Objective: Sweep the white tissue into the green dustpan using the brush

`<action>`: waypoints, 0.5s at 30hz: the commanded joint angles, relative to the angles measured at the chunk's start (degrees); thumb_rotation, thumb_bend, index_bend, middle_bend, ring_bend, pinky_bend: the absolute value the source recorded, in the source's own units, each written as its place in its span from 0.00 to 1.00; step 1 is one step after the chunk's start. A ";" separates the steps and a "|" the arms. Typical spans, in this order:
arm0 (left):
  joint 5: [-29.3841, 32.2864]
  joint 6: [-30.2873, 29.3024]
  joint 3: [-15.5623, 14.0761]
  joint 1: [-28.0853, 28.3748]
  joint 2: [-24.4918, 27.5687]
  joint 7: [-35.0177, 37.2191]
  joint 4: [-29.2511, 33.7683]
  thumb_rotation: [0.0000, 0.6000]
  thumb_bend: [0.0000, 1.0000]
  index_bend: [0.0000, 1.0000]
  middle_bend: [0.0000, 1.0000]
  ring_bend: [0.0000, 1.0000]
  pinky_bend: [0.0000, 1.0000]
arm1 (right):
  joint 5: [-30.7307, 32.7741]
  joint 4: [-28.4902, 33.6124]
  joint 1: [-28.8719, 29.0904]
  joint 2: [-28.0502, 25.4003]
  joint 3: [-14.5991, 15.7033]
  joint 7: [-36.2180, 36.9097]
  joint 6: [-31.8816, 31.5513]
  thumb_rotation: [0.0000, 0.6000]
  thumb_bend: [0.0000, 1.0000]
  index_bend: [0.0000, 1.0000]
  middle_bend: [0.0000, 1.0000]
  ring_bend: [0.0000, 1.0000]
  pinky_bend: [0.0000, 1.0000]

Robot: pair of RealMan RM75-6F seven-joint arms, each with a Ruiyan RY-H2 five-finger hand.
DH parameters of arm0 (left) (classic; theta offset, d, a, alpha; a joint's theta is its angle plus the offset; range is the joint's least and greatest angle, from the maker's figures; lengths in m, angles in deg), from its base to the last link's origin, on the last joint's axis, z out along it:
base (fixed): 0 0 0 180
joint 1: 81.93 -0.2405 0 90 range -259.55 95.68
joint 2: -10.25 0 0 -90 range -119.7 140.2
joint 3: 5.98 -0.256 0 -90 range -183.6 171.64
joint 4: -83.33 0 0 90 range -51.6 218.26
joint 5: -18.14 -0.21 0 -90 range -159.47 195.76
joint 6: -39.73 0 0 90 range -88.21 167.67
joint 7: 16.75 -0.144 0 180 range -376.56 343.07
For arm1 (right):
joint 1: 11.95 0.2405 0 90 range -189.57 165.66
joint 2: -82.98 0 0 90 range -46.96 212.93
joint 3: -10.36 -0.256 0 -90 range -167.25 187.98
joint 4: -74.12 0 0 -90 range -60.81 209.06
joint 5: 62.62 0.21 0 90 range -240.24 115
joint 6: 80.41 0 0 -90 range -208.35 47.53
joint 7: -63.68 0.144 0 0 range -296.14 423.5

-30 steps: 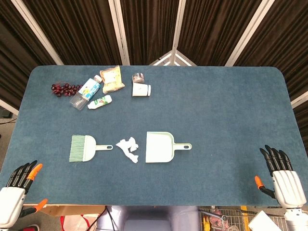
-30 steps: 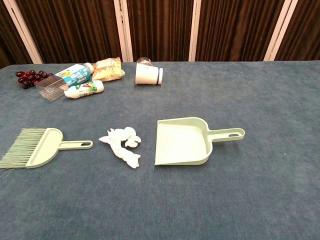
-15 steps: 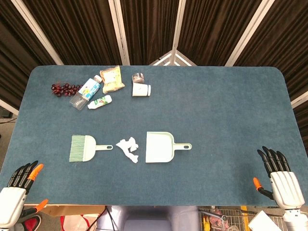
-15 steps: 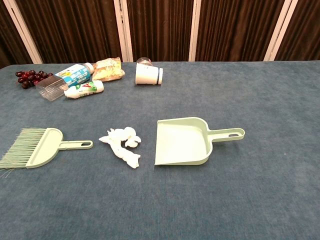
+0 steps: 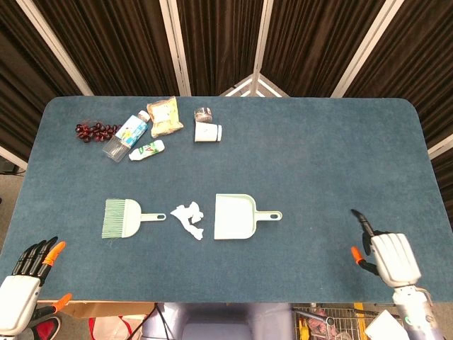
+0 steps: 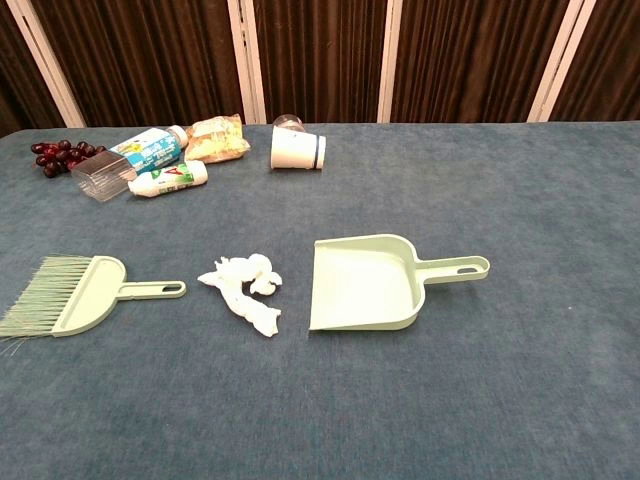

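You had the brush (image 5: 122,218), the white tissue (image 5: 188,219) and the green dustpan (image 5: 236,217) lying in one row across the lower middle of the head view, with the tissue between the two tools and touching neither. The brush lay flat with its long axis along that row, bristles toward the left edge of the frame and its handle pointing right at the tissue. The dustpan's open mouth faced left toward the tissue, and its handle ran off to the right. Your left hand (image 5: 25,285) sat in the lower left corner, off the near table edge, empty with its fingers spread; the brush lay up and to the right of it, and it looked the nearer hand for that tool. Your right hand (image 5: 388,256) hovered at the lower right over the table's near edge, holding nothing, one finger extended and the rest seemingly curled under, though that was hard to read. The dustpan handle lay up and to its left, well apart.
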 commanded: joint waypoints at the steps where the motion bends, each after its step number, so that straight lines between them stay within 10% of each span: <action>1: 0.00 0.12 -0.01 0.01 -0.09 -0.29 0.09 1.00 0.00 0.00 0.00 0.00 0.06 | 4.14 2.18 3.82 3.32 -2.20 -6.09 5.48 1.00 0.38 0.27 0.87 0.84 0.85; 15: 0.60 0.54 0.07 0.13 0.03 -0.20 0.18 1.00 0.00 0.00 0.00 0.00 0.06 | 18.61 1.38 12.68 16.95 -6.33 -24.69 14.70 1.00 0.38 0.38 0.88 0.85 0.86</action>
